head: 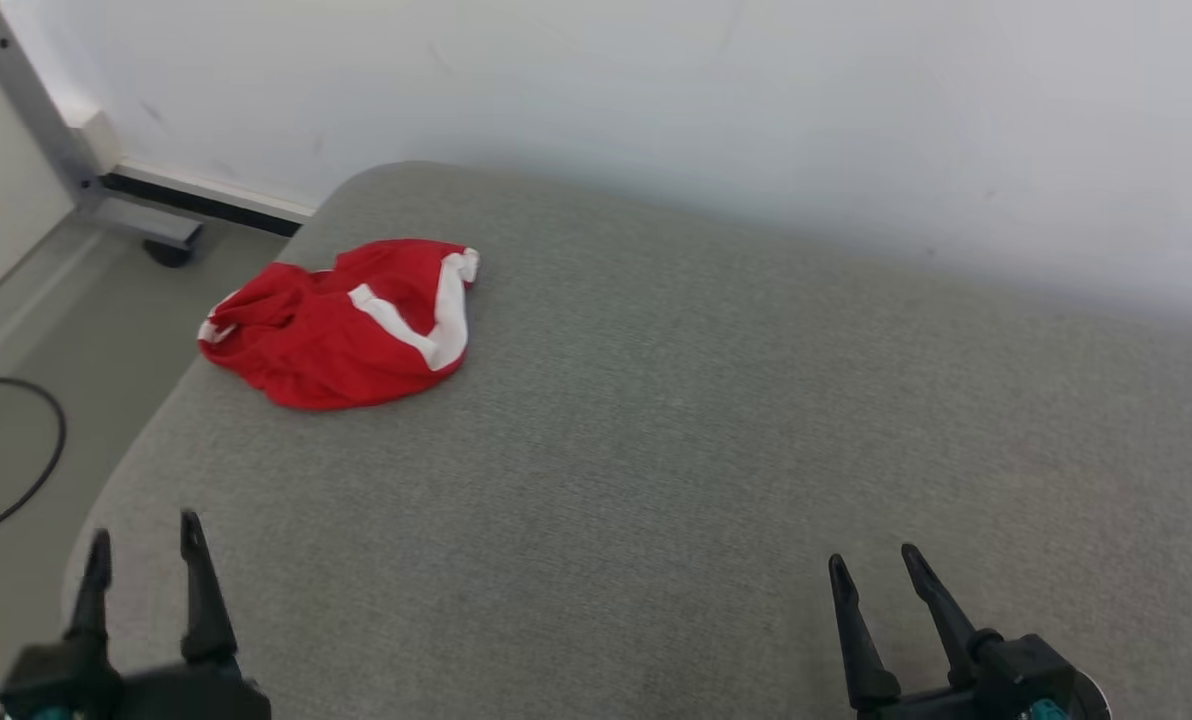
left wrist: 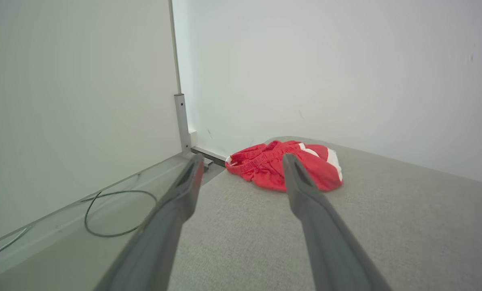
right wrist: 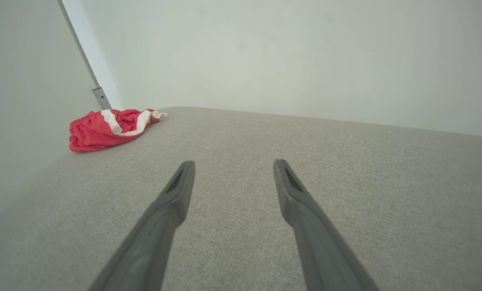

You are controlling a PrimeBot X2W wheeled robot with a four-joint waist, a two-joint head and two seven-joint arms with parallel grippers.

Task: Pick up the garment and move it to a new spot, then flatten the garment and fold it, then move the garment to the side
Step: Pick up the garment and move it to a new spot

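The garment (head: 341,325) is a pair of red shorts with white stripes, crumpled in a heap near the far left corner of the grey fabric surface (head: 676,450). My left gripper (head: 146,550) hovers open at the near left edge, well short of the shorts, with nothing between its fingers. In the left wrist view the garment (left wrist: 265,167) lies ahead between and beyond the left gripper (left wrist: 241,161). My right gripper (head: 876,562) stands open and empty at the near right. From the right wrist, the garment (right wrist: 107,129) sits far off to the left of the right gripper (right wrist: 233,163).
A white wall (head: 756,100) runs along the back of the surface. Left of the surface the floor drops away, with a black cable (head: 26,460) looped on it and a grey metal post on a foot (head: 76,160). A pale partition panel (left wrist: 75,101) stands at the left.
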